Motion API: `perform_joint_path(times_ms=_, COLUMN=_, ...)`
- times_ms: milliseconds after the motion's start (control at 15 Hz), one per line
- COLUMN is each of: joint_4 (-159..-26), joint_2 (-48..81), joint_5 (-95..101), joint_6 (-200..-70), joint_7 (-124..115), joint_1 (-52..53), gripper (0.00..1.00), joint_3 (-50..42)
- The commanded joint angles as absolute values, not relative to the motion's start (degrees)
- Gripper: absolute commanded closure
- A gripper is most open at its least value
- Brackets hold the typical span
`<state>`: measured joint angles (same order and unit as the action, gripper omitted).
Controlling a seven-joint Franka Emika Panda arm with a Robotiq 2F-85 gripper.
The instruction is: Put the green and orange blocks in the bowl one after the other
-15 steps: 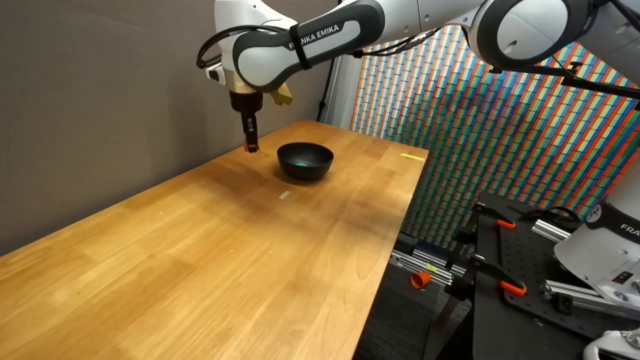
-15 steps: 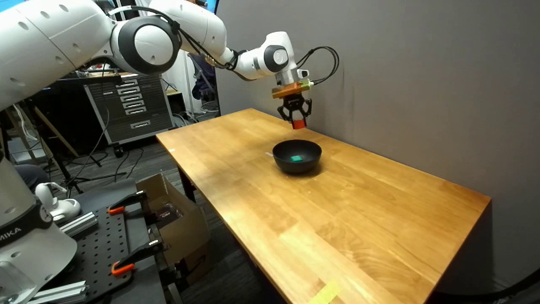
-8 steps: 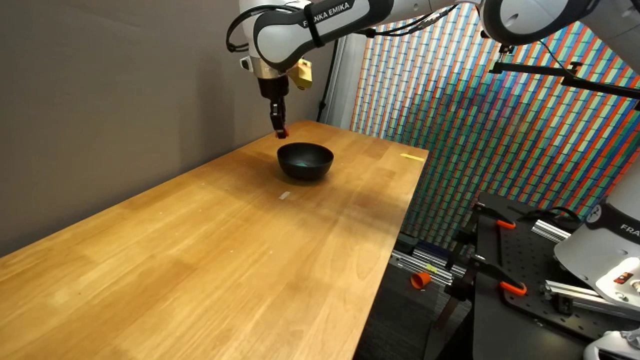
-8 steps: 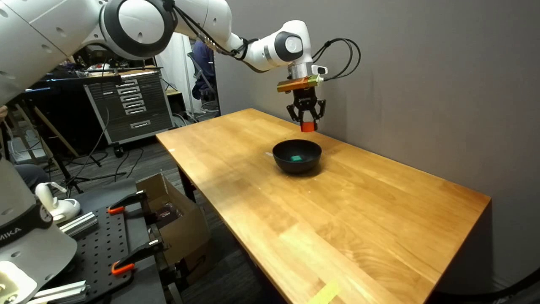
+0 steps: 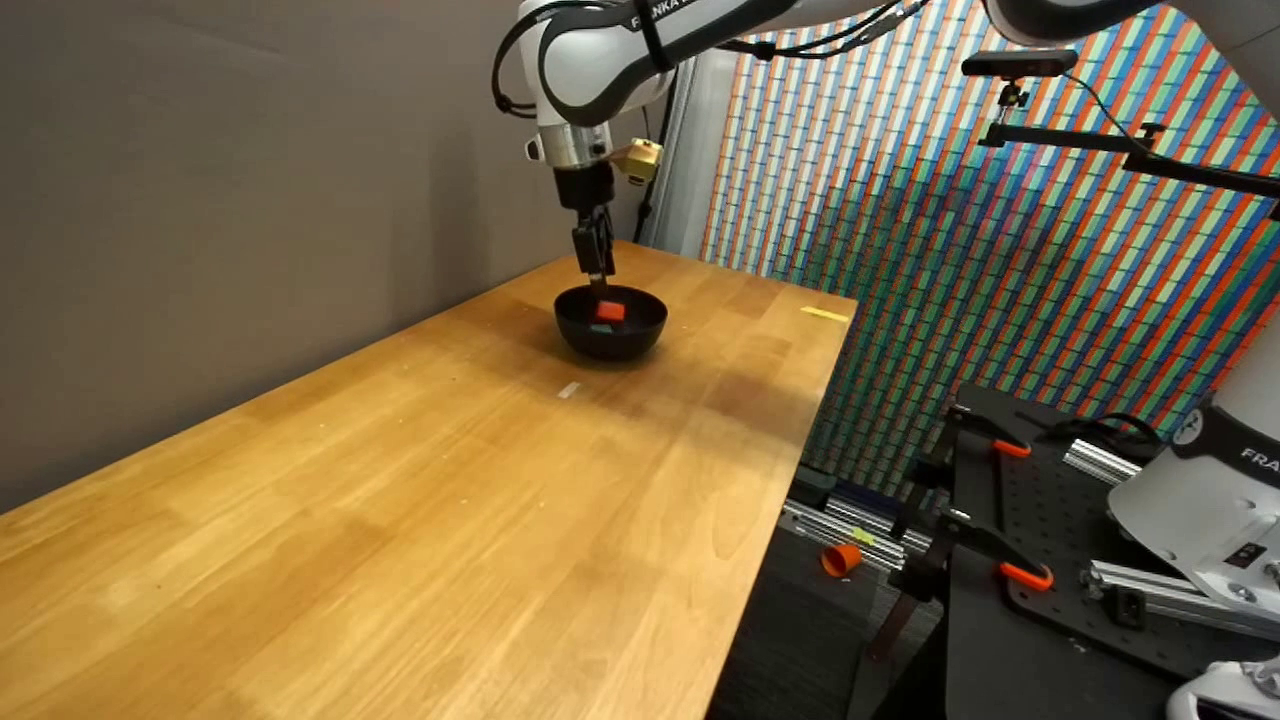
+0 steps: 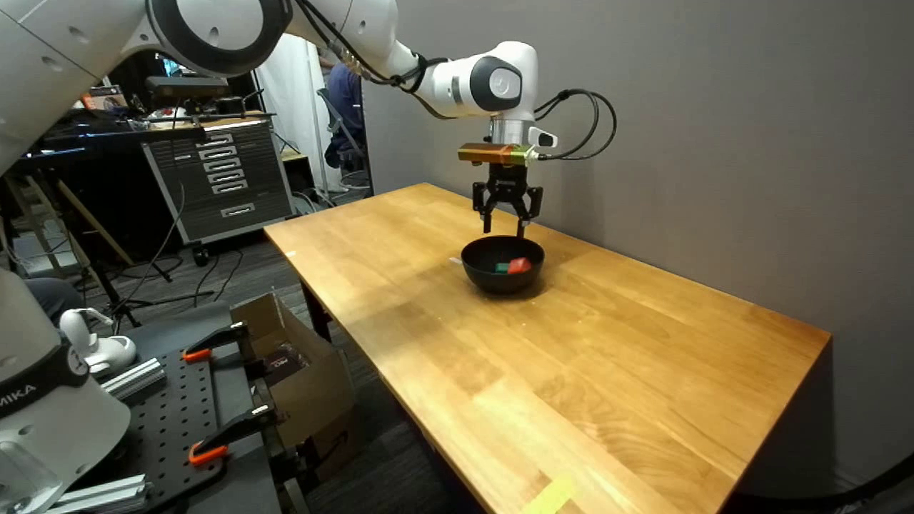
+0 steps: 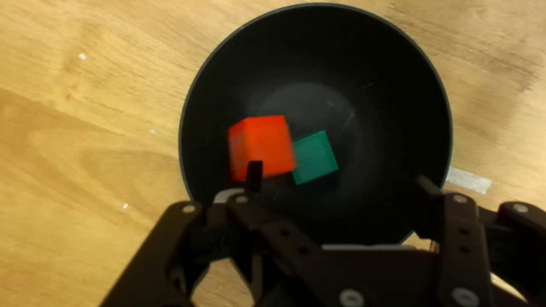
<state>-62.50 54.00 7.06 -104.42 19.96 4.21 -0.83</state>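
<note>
Nearest in the wrist view, the fingers [image 7: 254, 175] stand spread wide, released, with a broad gap between their tips. Beyond one of them is the orange block [image 7: 269, 144], inside the black bowl [image 7: 394, 76] and a little blurred; that finger's tip overlaps the block's lower edge as seen from there. Whether tip and block touch cannot be told, but in both exterior views the fingers are above and the block below. Close beside the orange block, the green block [image 7: 315, 157] lies at the bottom of the bowl; in the wrist view it shows within the span between the tips, well apart from the other finger. The bowl stands upright on the worktop [image 7: 81, 149], a strip of pale tape [image 7: 469, 180] near its rim. Farther off, in an exterior view, a plain grey wall [image 6: 714, 157] rises behind the worktop, and a drawer cabinet [image 6: 228, 180] stands beyond its edge.
</note>
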Motion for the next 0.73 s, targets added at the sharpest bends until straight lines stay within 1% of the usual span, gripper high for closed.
perform_joint_path(times_ms=0, joint_4=-71.96, joint_2=46.05, joint_5=2.96, joint_6=-102.88, joint_7=20.51, joint_1=0.12, gripper=0.0, joint_3=3.11)
perform_joint_path(times_ms=200, joint_4=-80.18, joint_2=39.48, joint_5=-2.77, joint_6=-101.17, joint_7=21.01, joint_1=-4.08, gripper=0.0, joint_3=5.21)
perform_joint_path(times_ms=267, joint_4=-71.21, joint_2=46.84, joint_5=0.82, joint_6=-101.57, joint_7=19.97, joint_1=-1.15, gripper=0.0, joint_3=3.66)
perform_joint_path(times_ms=467, joint_4=-76.56, joint_2=42.24, joint_5=-1.5, joint_6=-101.15, joint_7=20.27, joint_1=-3.37, gripper=0.0, joint_3=4.25)
perform_joint_path(times_ms=667, joint_4=-78.1, joint_2=41.39, joint_5=-1.61, joint_6=-101.16, joint_7=20.31, joint_1=-3.43, gripper=0.0, joint_3=4.51)
